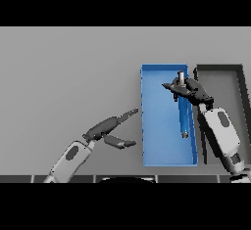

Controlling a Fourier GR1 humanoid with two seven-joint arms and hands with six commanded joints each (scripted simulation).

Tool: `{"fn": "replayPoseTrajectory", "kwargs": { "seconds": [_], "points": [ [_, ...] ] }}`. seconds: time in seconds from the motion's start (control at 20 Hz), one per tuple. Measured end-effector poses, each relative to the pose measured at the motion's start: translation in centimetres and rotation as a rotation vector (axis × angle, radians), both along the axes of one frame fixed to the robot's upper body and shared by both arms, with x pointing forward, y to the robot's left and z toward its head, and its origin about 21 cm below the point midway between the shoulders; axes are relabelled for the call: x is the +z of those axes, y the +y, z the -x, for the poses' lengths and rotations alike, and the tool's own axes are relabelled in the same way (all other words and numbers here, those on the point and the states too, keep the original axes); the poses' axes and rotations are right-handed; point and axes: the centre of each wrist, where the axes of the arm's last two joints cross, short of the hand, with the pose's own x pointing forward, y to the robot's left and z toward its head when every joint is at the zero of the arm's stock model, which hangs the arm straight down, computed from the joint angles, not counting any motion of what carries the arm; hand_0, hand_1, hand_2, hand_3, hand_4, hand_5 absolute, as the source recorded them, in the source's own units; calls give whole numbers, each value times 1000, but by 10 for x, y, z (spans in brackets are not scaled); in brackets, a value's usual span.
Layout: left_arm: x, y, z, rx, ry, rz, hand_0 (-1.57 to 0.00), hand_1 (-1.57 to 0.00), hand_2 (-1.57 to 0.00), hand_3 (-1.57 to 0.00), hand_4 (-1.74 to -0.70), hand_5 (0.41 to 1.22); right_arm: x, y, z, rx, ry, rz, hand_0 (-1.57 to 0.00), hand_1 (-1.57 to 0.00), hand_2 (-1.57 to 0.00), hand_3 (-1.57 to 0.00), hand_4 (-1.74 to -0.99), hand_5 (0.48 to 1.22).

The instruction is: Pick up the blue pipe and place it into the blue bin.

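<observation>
The blue bin [157,126] lies right of centre on the grey table. Over its right half hangs the blue pipe [183,114], a long tube with grey metal ends, running from far to near. My right hand [188,89] is shut on the pipe's far end, fingers curled round it just below the grey tip. Whether the pipe's near end touches the bin floor I cannot tell. My left hand [109,128] is open to the left of the bin, fingers straight and pointing toward the bin's left wall, thumb spread below.
A dark grey bin [240,84] stands directly right of the blue bin, its walls almost touching it; my right forearm crosses its near part. Bare grey table stretches to the left and far side.
</observation>
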Motion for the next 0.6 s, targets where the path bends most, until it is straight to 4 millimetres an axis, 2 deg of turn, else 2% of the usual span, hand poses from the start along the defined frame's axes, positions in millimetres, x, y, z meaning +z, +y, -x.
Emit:
{"fn": "replayPoseTrajectory", "kwargs": {
  "seconds": [0.1, 0.2, 0.25, 0.4, 0.5, 0.6],
  "points": [
    [3, -3, -1, -1, -4, -2, 1, 1, 1, 1, -885, 453, -10, 2, 0, -40, 123, 0, -836, -746, -712, -574, -1392, 1176],
    [3, 1, 1, 1, -4, 4, 1, 1, 1, 1, -888, 453, -10, 7, 1, -51, 203, 0, -534, -477, -456, -367, -1285, 1141],
    [3, 1, 0, -1, 6, -4, 1, 1, 1, 1, -889, 453, -9, 9, 3, -5, 214, 37, -427, -382, -364, -293, -1242, 1081],
    [1, -2, 0, 10, 10, -6, 1, 1, 1, 1, -895, 453, -7, 14, 6, 50, 209, 164, -218, -195, -186, -150, -1165, 924],
    [3, -2, -2, 11, 1, 1, 1, 1, 1, 1, -897, 450, -11, 17, 6, 93, 193, 236, -139, -124, -119, -95, -1131, 857],
    [0, -1, 0, -1, 2, 11, 1, 1, 1, 1, -901, 453, -16, 12, 8, 108, 161, 297, -89, -79, -76, -61, -1126, 794]
  ]
}}
